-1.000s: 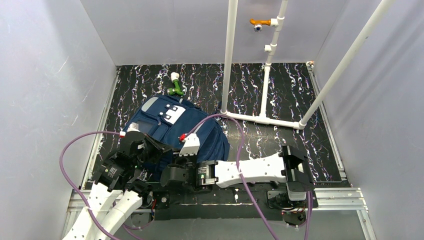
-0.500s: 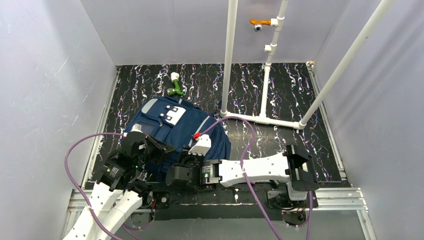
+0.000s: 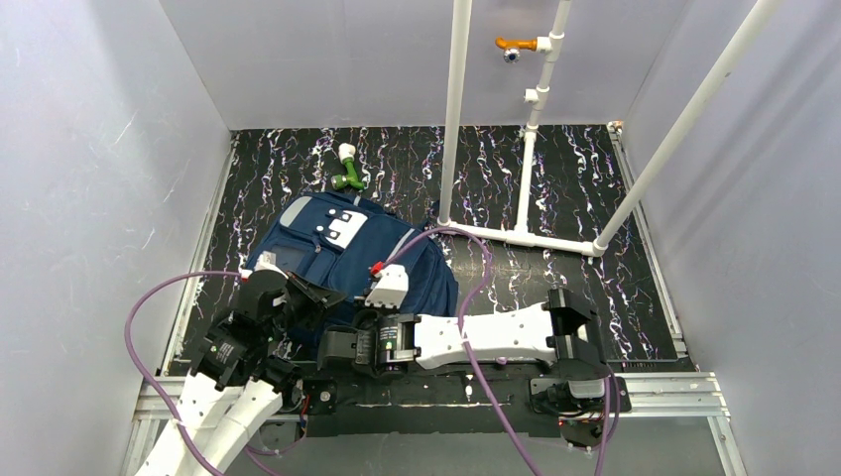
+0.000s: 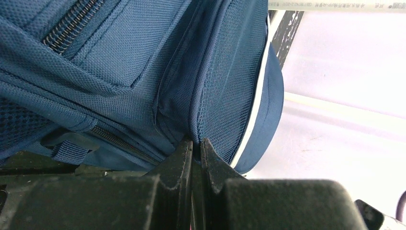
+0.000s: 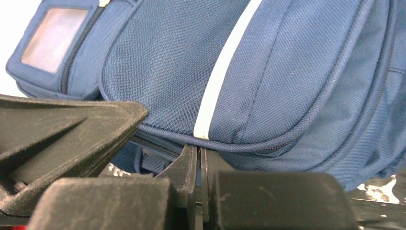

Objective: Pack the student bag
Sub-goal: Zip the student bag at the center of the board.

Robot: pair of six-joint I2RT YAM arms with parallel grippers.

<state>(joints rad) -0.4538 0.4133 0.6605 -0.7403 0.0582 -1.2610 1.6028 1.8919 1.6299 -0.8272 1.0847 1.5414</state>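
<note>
Top external: black streaked table (image 3: 575, 178), grey walls (image 3: 99, 149); left gripper (image 4: 196, 143), right gripper (image 5: 198, 151) each clamped on student bag (image 3: 337, 256)

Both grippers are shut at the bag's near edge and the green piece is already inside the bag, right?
No. The green piece lies on the table just beyond the student bag, as the top view shows. The left gripper and right gripper are shut at its near edge.
</note>
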